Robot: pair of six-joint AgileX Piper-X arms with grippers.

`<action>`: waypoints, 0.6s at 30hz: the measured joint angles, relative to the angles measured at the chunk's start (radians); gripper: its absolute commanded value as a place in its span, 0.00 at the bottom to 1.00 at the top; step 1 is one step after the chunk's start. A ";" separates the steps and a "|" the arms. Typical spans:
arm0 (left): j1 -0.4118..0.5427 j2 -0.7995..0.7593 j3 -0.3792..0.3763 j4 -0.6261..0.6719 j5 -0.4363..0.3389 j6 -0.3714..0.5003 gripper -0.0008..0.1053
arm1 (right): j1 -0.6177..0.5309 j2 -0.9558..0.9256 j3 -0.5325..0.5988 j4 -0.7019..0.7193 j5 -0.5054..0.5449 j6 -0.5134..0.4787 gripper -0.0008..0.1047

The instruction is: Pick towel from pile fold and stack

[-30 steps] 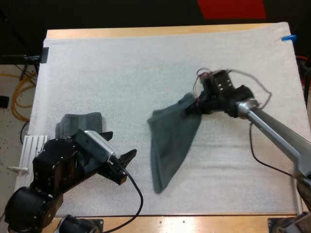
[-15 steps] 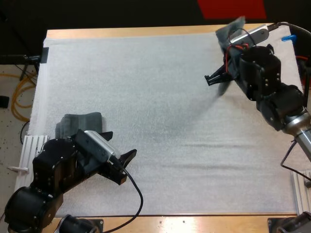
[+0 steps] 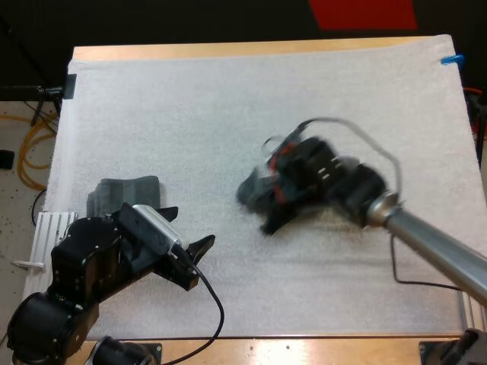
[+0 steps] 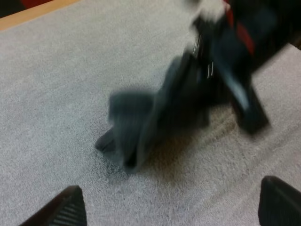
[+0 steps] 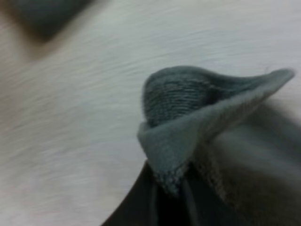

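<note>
Right gripper (image 3: 269, 207): our fingers pinch a corner of the crumpled dark grey-green cloth towel (image 3: 253, 190), at the middle of the white foam mat (image 3: 190, 114).
Left gripper (image 3: 196, 262): spread wide, holding nothing, near-left of that towel.
Around: we see a folded grey-green towel (image 3: 125, 188) at the left, just beyond our left arm.
Left wrist view: bare mat lies between our fingers (image 4: 63, 207) and the towel.
Right wrist view: the pinched corner curls upward.

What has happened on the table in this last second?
The right claw, gripping the towel, swung up to the far right corner of the mat, then came back down to the middle, where the towel now bunches. The open left claw and the folded towel beside it stayed put.
</note>
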 measured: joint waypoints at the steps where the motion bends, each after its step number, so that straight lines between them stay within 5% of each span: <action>1: 0.000 0.000 0.000 0.000 0.000 0.000 0.69 | 0.032 0.011 0.000 -0.006 -0.019 0.000 0.01; 15: 0.000 0.000 0.000 0.000 0.000 0.000 0.69 | 0.277 0.056 0.000 -0.054 -0.102 0.010 0.02; 18: 0.000 0.000 0.000 0.000 0.000 0.000 0.69 | 0.280 0.056 0.000 -0.054 -0.106 0.060 0.16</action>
